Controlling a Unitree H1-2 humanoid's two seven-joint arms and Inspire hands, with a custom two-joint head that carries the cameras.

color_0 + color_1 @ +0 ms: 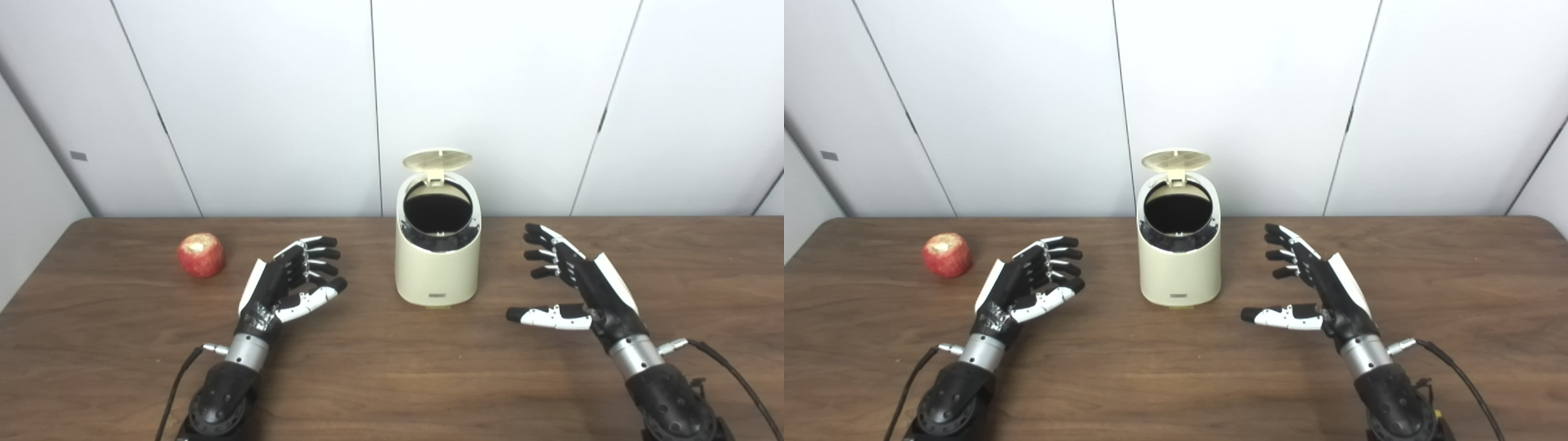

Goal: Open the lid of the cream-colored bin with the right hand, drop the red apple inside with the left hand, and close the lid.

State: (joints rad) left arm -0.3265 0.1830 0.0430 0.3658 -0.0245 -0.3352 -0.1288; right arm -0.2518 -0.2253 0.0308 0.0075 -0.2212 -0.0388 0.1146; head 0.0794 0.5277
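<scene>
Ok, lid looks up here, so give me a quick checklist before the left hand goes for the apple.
1. Lid open, tilted back: ok.
2. Bin mouth unobstructed: ok.
3. Bin empty inside: cannot tell, interior dark.
4. Red apple on the table, free, left of the left hand: ok.
5. Left hand open, holding nothing: ok.
6. Right hand open, off the bin: ok.

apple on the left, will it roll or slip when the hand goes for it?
The apple is round and sits free on the bare table, so a sideways nudge would probably roll it. Its skin looks smooth, so it may slip in a loose grasp. The top looks pale and rough, perhaps bitten, so it may sit unevenly. The left hand is open and apart from it.
</scene>
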